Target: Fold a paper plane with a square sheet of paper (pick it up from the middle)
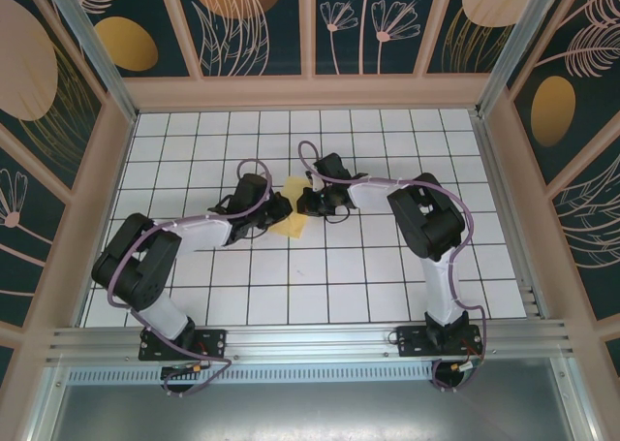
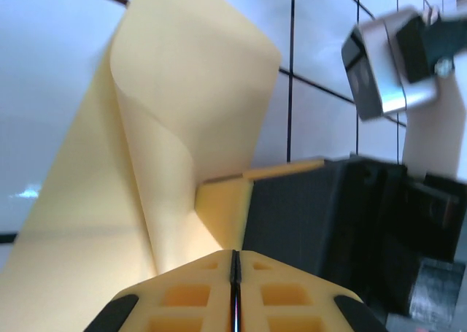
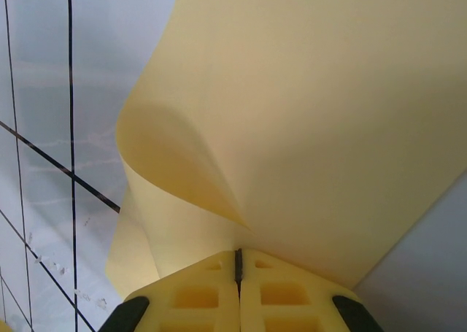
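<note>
Square sheet of paper (image 1: 294, 214): pale yellow, curled, at centre of the overhead frame over the white grid table (image 1: 339, 286). Pinched from the right by right claw (image 1: 303, 204), clamped tight on it, left claw still closing at the left.

no legible text, no labels or brand marks, no numbers or signs, square sheet of paper (image 3: 328, 128) blank
</note>
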### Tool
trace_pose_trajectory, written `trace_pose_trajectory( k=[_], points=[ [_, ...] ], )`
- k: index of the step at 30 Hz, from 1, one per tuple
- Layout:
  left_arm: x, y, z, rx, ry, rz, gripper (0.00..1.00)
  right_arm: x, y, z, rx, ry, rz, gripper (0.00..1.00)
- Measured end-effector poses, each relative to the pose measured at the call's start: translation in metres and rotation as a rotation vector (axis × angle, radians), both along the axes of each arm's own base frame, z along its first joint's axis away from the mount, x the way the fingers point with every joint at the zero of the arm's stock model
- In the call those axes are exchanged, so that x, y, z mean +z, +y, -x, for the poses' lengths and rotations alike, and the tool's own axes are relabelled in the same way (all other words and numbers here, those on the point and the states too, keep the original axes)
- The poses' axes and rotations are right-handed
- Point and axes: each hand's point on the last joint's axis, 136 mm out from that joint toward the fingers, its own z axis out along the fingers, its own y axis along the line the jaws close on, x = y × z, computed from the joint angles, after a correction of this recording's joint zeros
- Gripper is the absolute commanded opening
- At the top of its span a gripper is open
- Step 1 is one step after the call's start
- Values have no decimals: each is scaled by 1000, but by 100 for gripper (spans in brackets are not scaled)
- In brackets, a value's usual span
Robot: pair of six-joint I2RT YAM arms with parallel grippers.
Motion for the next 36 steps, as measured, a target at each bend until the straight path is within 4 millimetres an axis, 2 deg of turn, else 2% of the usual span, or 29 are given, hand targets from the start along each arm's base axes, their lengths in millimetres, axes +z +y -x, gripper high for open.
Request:
trace_pose_trajectory(
  k=[7, 15, 27, 36],
  points=[
    [-5, -6, -19, 15, 3, -10, 11, 0, 0, 0, 0, 2, 1, 7],
    [-32, -6, -20, 16, 62, -47, 11, 0, 0, 0, 0, 3, 2, 7],
    [-51, 10, -24, 64, 84, -158, 8, -1, 0, 0, 0, 3, 3, 7],
    [-52, 13, -25, 73, 88, -183, 8, -1, 1, -1, 0, 3, 2, 7]
  ],
)
